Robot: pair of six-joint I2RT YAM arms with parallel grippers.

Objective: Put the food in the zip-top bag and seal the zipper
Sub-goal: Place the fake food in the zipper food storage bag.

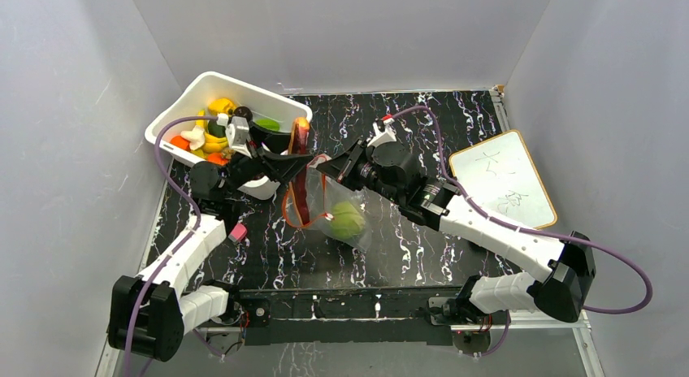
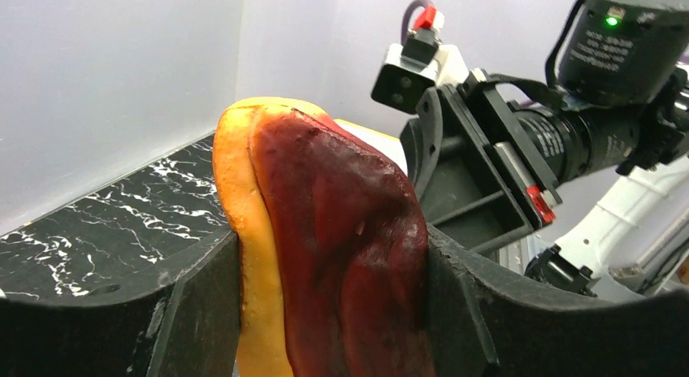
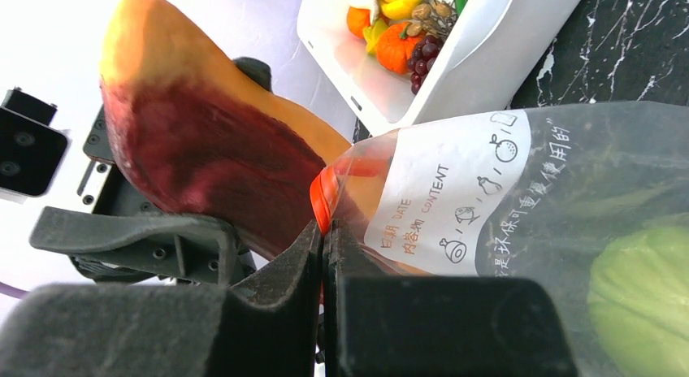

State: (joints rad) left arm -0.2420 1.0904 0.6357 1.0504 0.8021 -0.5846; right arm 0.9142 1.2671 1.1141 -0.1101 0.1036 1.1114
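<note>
Right wrist shows my right gripper [image 3: 325, 235] pinching the zipper [image 3: 322, 200], so I'd lower the food [image 2: 341, 231] clamped in the left gripper [image 2: 329, 292] straight into the zip-top bag [image 3: 569, 174].

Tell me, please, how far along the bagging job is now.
Done: a green cabbage lies inside the zip-top bag.
In hand: the left gripper clamps a red-and-orange piece partly inside the bag mouth, while the right gripper pinches the mouth edge at the zipper.
Left: that piece and the food in the white bin are not yet bagged, and the zipper looks unsealed.
</note>
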